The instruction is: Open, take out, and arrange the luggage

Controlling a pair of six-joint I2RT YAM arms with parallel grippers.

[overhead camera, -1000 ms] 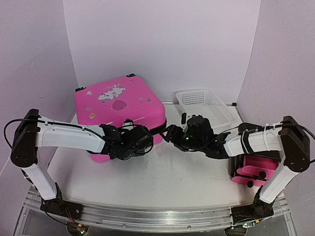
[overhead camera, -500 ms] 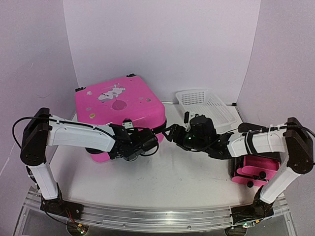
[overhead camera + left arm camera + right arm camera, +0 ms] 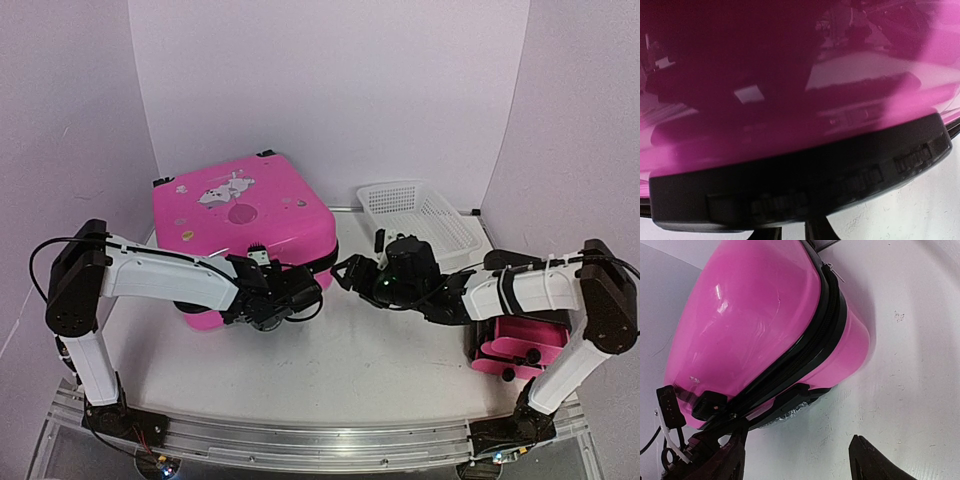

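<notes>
Luggage (image 3: 240, 212) lies flat at the rear left of the worktop (image 3: 380, 360), lid down, zipper band (image 3: 827, 335) closed: opening not yet achieved. Left gripper (image 3: 300, 290) sits against the front zipper band; its fingers are nearly closed. Right gripper (image 3: 345, 272) hovers beside the front-right corner, fingers spread, empty. Unpacking and arranging remain outstanding.

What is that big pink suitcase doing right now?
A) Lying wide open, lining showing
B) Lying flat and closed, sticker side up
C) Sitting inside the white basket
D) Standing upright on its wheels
B: the suitcase lies flat on the table with its cartoon stickers facing up, and the right wrist view shows its two pink halves meeting at the black zipper band.
</notes>
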